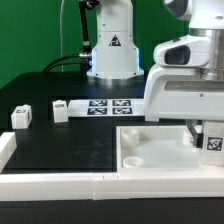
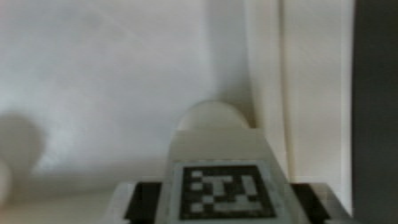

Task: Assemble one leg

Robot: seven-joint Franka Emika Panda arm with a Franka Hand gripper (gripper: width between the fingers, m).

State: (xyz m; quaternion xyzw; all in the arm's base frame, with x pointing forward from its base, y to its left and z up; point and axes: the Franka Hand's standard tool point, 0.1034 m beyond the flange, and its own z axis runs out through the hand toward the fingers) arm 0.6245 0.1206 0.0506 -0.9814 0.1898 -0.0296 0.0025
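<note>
White panel (image 1: 150, 150) lies on black table (image 1: 70, 140); fingers (image 1: 205, 135) hold leg (image 1: 214, 141).

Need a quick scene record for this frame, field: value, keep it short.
arm: over the white panel at the exterior view's right
gripper: shut on the leg
held leg: tagged face toward wrist camera, rounded tip toward the panel
contact with panel: cannot tell
loose legs: two on the black table, exterior view's left
marker board: flat on table, behind the panel
frame rail: white, along near table edge
</note>
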